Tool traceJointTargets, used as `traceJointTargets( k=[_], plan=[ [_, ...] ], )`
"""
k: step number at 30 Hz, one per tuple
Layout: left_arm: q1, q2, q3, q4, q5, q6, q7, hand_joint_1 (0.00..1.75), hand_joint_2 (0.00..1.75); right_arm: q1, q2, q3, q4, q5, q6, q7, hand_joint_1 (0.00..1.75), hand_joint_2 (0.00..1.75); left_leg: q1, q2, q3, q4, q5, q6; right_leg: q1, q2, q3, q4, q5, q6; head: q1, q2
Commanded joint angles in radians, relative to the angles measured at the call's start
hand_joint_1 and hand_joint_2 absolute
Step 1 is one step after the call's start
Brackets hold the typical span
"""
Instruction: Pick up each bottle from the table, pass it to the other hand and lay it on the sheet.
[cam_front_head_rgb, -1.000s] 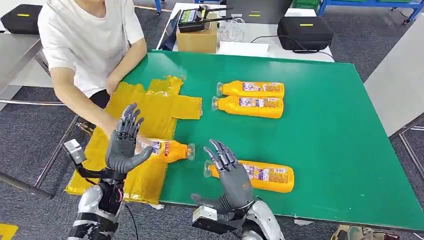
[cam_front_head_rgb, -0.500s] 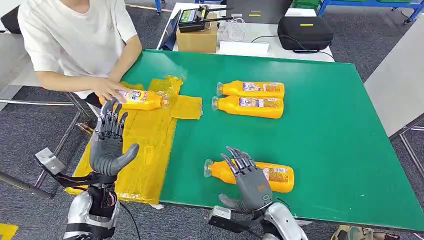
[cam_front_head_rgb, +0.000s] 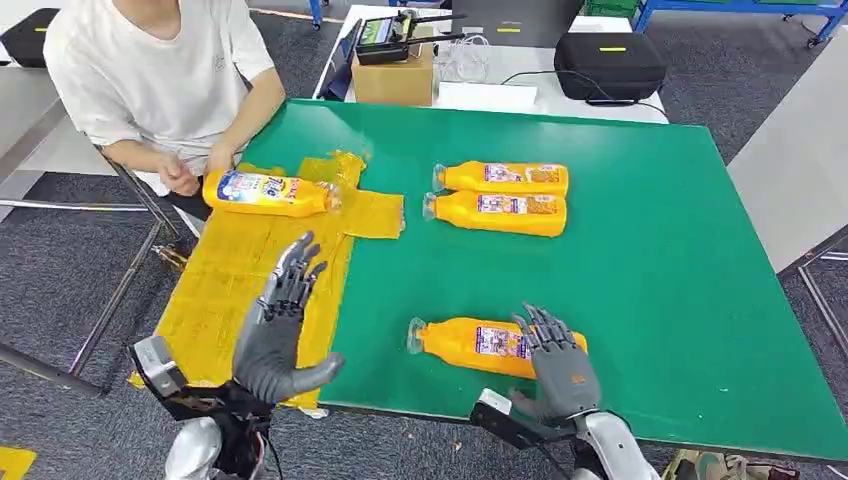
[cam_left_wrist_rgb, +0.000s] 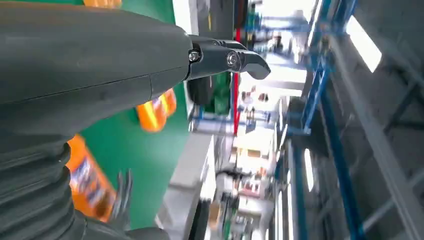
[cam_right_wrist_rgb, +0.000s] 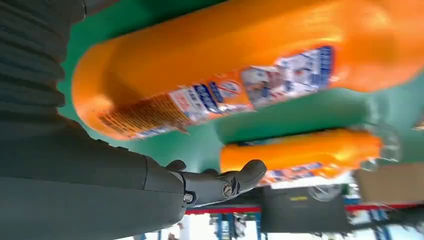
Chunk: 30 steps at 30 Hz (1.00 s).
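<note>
Beside the nearest bottle (cam_front_head_rgb: 490, 345), right hand (cam_front_head_rgb: 560, 368) hovers (fingers (cam_front_head_rgb: 545, 325) spread).

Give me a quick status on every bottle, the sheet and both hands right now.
Left hand: open, fingers spread, holds nothing, over the sheet's near part.
Right hand: open, at the nearest bottle's base end, no grip visible.
Nearest bottle: lying on the green table.
Two far bottles: lying side by side on the table.
Bottle on the sheet: lying near the person's hand.
Yellow sheet: flat, crinkled.
</note>
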Motion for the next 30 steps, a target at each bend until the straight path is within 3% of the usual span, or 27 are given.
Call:
traceJointTargets(
  k=[1, 9, 10, 17, 18, 19, 20, 22, 24, 30],
  plan=[
    [-0.003, 0.046, -0.085, 0.027, 0.009, 0.018, 0.007, 0.0, 1.75, -0.05, 0.022, -0.038, 0.134, -0.001, 0.054, -0.009, 0.0, 1.75, 0.001, 0.0, 0.002, -0.002, 0.0, 0.002, 0.001, 0.001, 0.002, -0.002, 0.001, -0.004, 0.0, 0.0],
    [-0.034, 0.056, -0.117, 0.033, 0.036, -0.012, 0.017, 0.0, 1.75, -0.145, 0.044, -0.015, 0.278, -0.006, 0.062, -0.031, 0.0, 1.75, 0.001, 0.0, 0.003, -0.002, 0.0, 0.002, 0.002, 0.001, 0.003, -0.003, 0.001, -0.004, 0.0, 0.0],
    [-0.042, 0.057, -0.12, 0.043, 0.041, -0.014, 0.018, 0.0, 1.75, -0.167, 0.042, 0.004, 0.307, -0.021, 0.084, -0.07, 0.0, 1.75, 0.001, 0.0, 0.003, -0.002, 0.0, 0.001, 0.001, 0.0, 0.003, -0.002, 0.001, -0.003, 0.0, 0.0],
    [-0.06, 0.062, -0.117, 0.066, 0.063, -0.008, 0.014, 0.0, 1.75, -0.283, 0.014, 0.074, 0.49, 0.033, 0.078, -0.049, 0.0, 1.75, 0.001, 0.001, 0.004, -0.001, 0.001, 0.001, 0.001, 0.001, 0.004, -0.002, 0.001, -0.002, 0.0, 0.0],
    [-0.06, 0.064, -0.115, 0.067, 0.063, -0.008, 0.014, 0.0, 1.75, -0.292, 0.008, 0.079, 0.496, 0.031, 0.084, -0.049, 0.51, 1.75, 0.001, 0.001, 0.005, -0.003, 0.001, 0.002, 0.002, 0.001, 0.005, -0.004, 0.002, -0.004, 0.0, 0.0],
    [-0.06, 0.064, -0.115, 0.067, 0.063, -0.008, 0.014, 0.0, 1.75, -0.295, 0.007, 0.078, 0.495, 0.032, 0.084, -0.05, 0.51, 1.75, 0.001, 0.001, 0.006, -0.002, 0.001, 0.002, 0.001, 0.001, 0.005, -0.003, 0.002, -0.004, 0.0, 0.0],
    [-0.056, 0.062, -0.108, 0.064, 0.064, -0.007, 0.014, 0.0, 1.75, -0.301, 0.002, 0.083, 0.499, 0.049, 0.091, -0.023, 1.69, 1.75, 0.001, 0.001, 0.007, -0.002, 0.001, 0.002, 0.002, 0.001, 0.006, -0.002, 0.001, -0.004, 0.0, 0.0],
    [-0.053, 0.06, -0.104, 0.063, 0.064, -0.009, 0.014, 0.0, 1.75, -0.307, -0.002, 0.092, 0.501, 0.073, 0.096, 0.008, 1.71, 1.75, 0.001, 0.001, 0.008, -0.002, 0.001, 0.002, 0.002, 0.001, 0.007, -0.003, 0.002, -0.004, 0.0, 0.0],
    [-0.046, 0.057, -0.098, 0.057, 0.057, -0.005, 0.015, 0.0, 1.75, -0.314, -0.005, 0.103, 0.504, 0.111, 0.107, 0.06, 1.41, 1.75, 0.001, 0.0, 0.008, -0.002, 0.002, 0.003, 0.002, 0.0, 0.007, -0.004, 0.002, -0.005, 0.0, 0.0],
    [-0.044, 0.049, -0.092, 0.058, 0.037, -0.002, 0.014, 0.0, 1.75, -0.325, -0.001, 0.095, 0.539, 0.136, 0.17, 0.126, 1.47, 1.75, 0.001, -0.002, 0.01, -0.002, 0.001, 0.003, 0.002, -0.002, 0.01, -0.004, 0.001, -0.004, 0.0, 0.0]
  ],
)
